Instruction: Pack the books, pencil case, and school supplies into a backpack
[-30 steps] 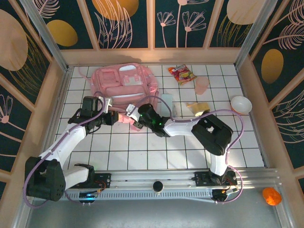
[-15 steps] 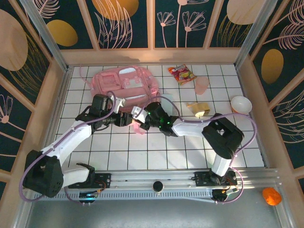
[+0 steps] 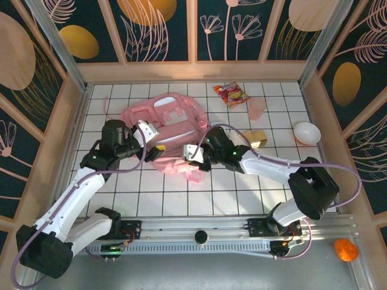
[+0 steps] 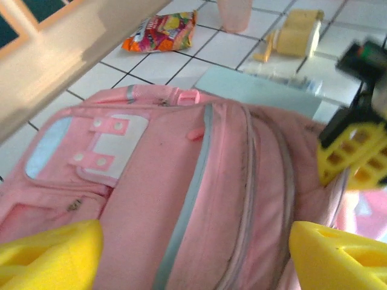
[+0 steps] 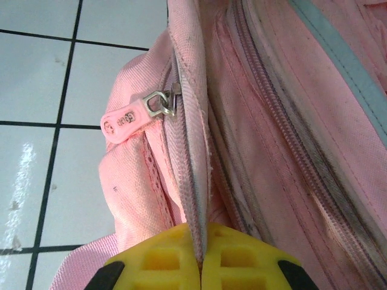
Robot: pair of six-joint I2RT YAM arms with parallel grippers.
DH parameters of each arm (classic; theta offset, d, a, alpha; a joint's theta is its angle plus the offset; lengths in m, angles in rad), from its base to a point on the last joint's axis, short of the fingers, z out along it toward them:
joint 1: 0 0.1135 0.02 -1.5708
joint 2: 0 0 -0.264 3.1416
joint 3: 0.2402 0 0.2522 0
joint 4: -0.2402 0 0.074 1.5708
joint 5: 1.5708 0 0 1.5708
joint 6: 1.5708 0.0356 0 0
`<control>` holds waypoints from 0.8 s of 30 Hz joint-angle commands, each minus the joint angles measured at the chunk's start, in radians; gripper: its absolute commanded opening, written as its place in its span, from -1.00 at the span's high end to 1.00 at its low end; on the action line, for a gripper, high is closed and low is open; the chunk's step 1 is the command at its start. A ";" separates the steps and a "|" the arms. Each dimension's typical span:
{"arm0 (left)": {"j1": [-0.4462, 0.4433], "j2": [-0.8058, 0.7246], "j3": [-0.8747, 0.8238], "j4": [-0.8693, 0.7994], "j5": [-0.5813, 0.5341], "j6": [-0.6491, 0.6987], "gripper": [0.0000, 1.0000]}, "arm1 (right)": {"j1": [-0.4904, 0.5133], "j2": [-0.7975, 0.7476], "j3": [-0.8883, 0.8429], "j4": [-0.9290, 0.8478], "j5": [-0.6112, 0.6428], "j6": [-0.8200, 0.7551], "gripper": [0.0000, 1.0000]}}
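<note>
End effector (image 4: 193, 257) parted above backpack (image 4: 181, 175).

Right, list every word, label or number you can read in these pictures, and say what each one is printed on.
"Goo", or something close to it: raised letters on the pink zipper pull of the backpack. They are small, so the reading is uncertain.
Snack packet: colourful print, too blurred to read.
Nothing else carries readable text.
</note>
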 commanded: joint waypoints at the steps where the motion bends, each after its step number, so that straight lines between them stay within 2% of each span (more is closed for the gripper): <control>1: 0.002 0.003 -0.032 -0.058 0.080 0.260 -0.56 | -0.014 -0.064 0.011 0.001 -0.096 -0.039 1.00; 3: 0.001 0.014 -0.035 -0.079 0.143 0.295 -0.55 | -0.017 -0.070 0.011 0.008 -0.097 -0.032 1.00; 7: 0.000 0.040 -0.049 -0.083 0.178 0.314 -0.56 | -0.022 -0.067 0.012 0.019 -0.097 -0.024 1.00; 13: -0.008 0.060 -0.093 -0.025 0.172 0.310 -0.58 | -0.025 -0.063 0.028 0.026 -0.104 -0.013 1.00; 17: -0.021 0.076 -0.124 0.041 0.090 0.291 -0.50 | -0.032 -0.067 0.037 0.028 -0.117 -0.009 1.00; 19: -0.021 0.083 -0.129 0.077 0.064 0.264 -0.10 | -0.035 -0.068 0.039 0.030 -0.118 -0.006 1.00; 20: -0.021 0.086 -0.123 0.080 0.071 0.254 0.17 | -0.035 -0.071 0.038 0.031 -0.117 -0.002 1.00; 22: -0.022 0.091 -0.109 0.085 0.106 0.213 0.59 | -0.038 -0.080 0.037 0.034 -0.101 0.033 1.00; 23: -0.021 0.093 -0.105 0.101 0.122 0.171 0.85 | -0.040 -0.088 0.037 0.036 -0.083 0.073 0.87; 24: -0.021 0.094 -0.105 0.121 0.131 0.118 1.00 | -0.040 -0.101 0.037 0.044 -0.056 0.148 0.61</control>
